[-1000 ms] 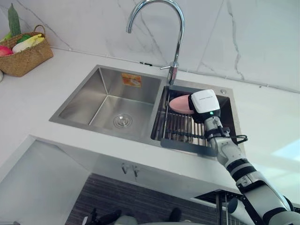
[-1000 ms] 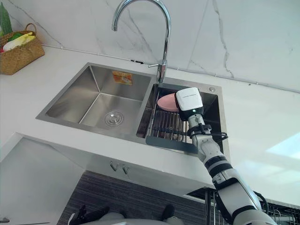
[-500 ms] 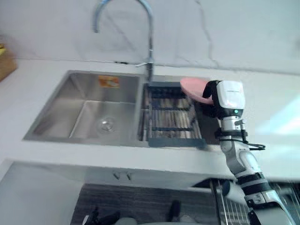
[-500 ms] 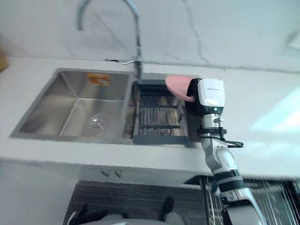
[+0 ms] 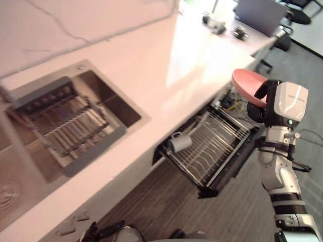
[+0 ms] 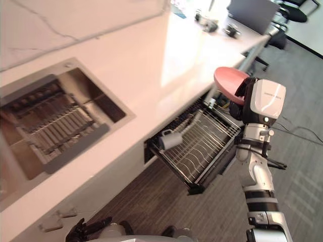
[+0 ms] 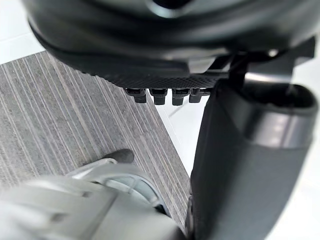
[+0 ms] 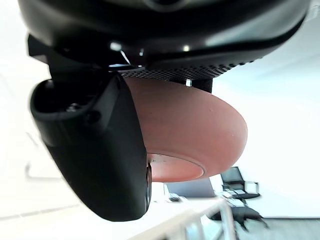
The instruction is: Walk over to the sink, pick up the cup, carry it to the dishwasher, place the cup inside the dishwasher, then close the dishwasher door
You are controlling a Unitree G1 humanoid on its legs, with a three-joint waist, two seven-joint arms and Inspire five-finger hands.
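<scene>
My right hand [image 5: 262,108] is shut on a pink cup [image 5: 247,84], shallow like a bowl, and holds it in the air. The thumb [image 8: 100,150] lies against the cup's wall [image 8: 200,125] in the right wrist view. Hand and cup hang just past the far end of the pulled-out dishwasher rack [image 5: 222,146], above floor level and beside the counter's edge. A grey mug [image 5: 177,142] lies on its side in the rack's near corner. The sink [image 5: 106,103] is off to the left. My left hand [image 7: 250,165] hangs over the floor, fingers relaxed.
A dark slatted drainer [image 5: 65,126] sits in the sink. The white counter [image 5: 166,65] runs toward a desk with small items [image 5: 222,25] and office chairs [image 5: 298,15]. Grey striped flooring [image 5: 161,201] lies in front of the rack.
The camera has swung right, from the sink to the open dishwasher. My right hand has carried the pink cup away from the sink to beside the pulled-out rack.
</scene>
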